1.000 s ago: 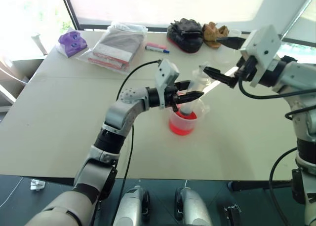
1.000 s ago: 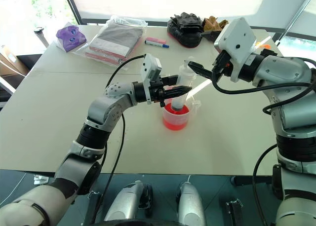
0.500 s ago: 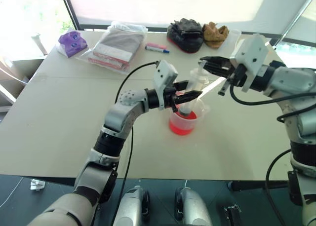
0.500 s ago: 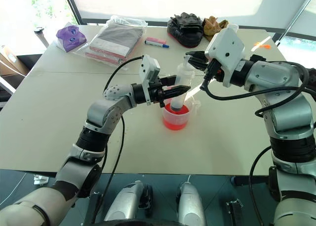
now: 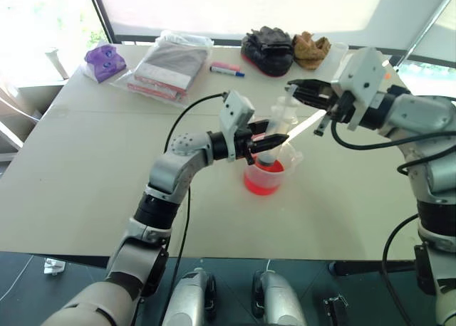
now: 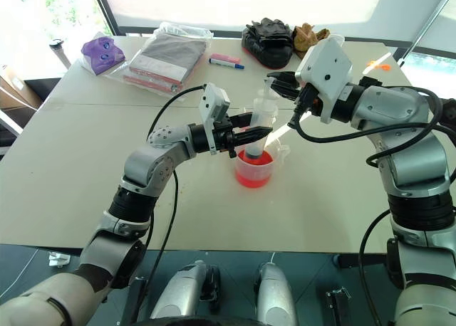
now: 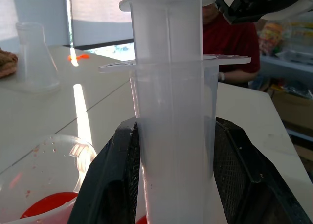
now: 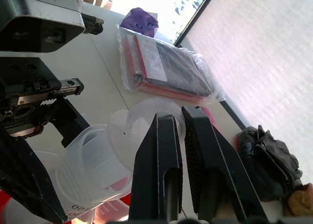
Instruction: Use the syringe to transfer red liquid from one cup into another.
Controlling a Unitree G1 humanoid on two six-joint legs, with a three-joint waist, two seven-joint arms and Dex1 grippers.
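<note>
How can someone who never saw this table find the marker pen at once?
Look along the far edge of the beige table, beside the window. Between the clear plastic bag of dark folded cloth and the black gloves lies the small marker pen, the one slim thing there, pink and blue.

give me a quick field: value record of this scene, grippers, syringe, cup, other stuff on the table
left gripper: shut on the syringe barrel, pointing sideways
syringe: upright, tip down in the beaker
right gripper: shut at the plunger top; whether it grips it cannot be told
beaker: clear, red liquid in the bottom, near the table middle
table: pale
far edge: bagged package, marker pen, purple item, dark gloves
flask: clear, apart from the beaker
</note>
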